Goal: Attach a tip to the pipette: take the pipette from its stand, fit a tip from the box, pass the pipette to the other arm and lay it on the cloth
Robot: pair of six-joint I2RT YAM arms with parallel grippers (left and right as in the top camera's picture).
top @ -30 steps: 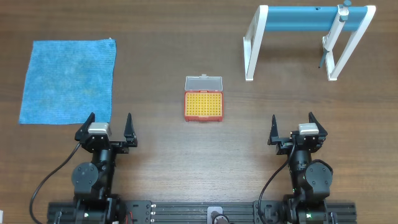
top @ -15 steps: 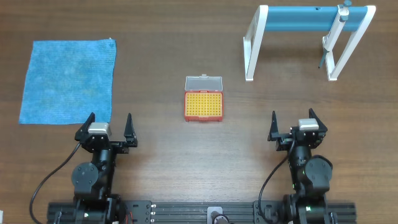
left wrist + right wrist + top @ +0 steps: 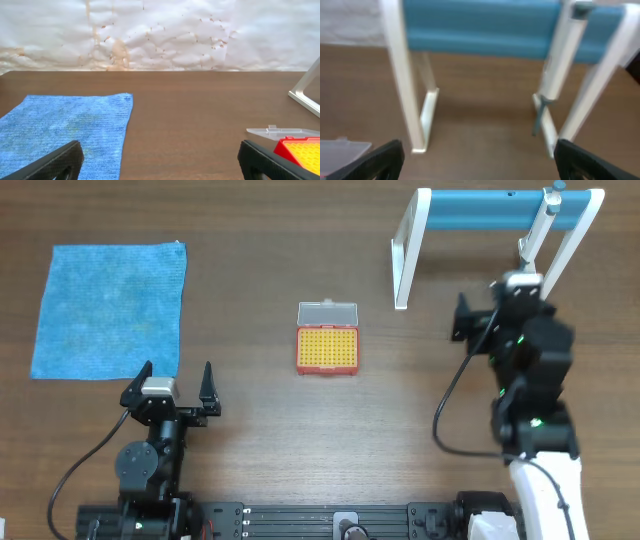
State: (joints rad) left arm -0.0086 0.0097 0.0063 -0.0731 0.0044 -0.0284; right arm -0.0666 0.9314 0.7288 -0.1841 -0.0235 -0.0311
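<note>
- Right gripper [image 3: 481,167]: jaws wide, nothing between them. It's lifted and sits in front of the stand [image 3: 500,210], facing its right end.
- Pipette [image 3: 559,65]: hangs on the stand, hooked over the blue bar near the right leg, with its dark narrow end down by the table [image 3: 250,280]. The right gripper isn't touching it; there's a clear gap between them.
- Stand: white legs with a blue crossbar, at the table's far right corner.
- Left gripper [image 3: 176,375]: jaws wide and empty, well above the table close to its own base.
- Tip box [image 3: 327,348]: mid-table, between the two arms and well apart from both grippers. The clear lid is flipped open on the far side. Orange body, yellow rack showing; I can't tell from here whether any slot is empty.
- Cloth [image 3: 110,310]: blue, lying flat on the table's left side, just ahead of the left gripper. Nothing lies on it.
- From the left wrist view, the cloth and the box sit on opposite sides with bare table between them.
</note>
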